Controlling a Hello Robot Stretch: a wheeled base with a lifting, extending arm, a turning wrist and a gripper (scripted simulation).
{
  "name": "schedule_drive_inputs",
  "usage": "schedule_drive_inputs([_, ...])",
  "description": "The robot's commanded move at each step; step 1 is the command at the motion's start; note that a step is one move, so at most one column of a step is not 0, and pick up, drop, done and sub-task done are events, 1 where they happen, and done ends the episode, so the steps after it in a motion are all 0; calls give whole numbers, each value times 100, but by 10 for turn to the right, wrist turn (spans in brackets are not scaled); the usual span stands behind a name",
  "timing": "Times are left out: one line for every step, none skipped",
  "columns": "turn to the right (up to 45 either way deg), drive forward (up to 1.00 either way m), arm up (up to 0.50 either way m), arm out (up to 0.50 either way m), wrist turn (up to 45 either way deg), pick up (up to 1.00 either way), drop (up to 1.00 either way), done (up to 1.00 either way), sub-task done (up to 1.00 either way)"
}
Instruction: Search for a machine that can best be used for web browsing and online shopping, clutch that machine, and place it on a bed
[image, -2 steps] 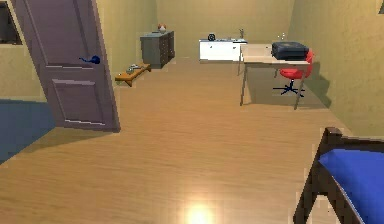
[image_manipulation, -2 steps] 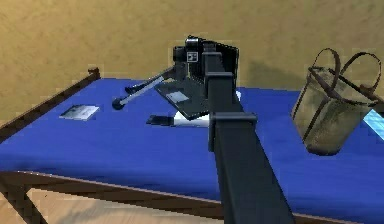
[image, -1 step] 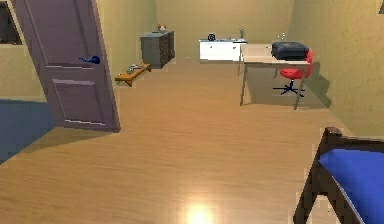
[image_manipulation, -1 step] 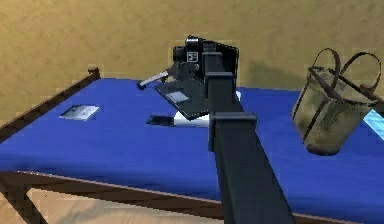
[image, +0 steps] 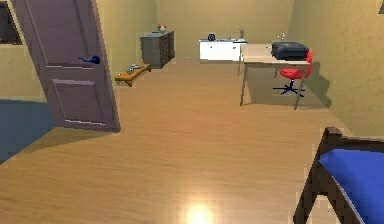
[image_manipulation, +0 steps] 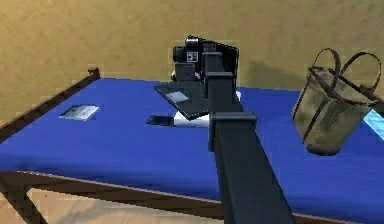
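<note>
Arm (image_manipulation: 240, 170) ends by laptop (image_manipulation: 178, 97) on bed (image_manipulation: 80, 150); whether jaws hold anything unclear.

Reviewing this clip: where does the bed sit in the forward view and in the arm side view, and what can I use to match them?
Forward view: the bed fills the bottom right corner, cut off by the picture's edges.
Arm side view: the bed spans the picture's width across its middle, behind the arm.
Shared landmark: the dark wooden frame, which also runs along the bed's left end in the arm side view.
</note>
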Motion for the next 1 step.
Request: schedule_drive_inputs([0,0,-20,0,0,0,0,0,0])
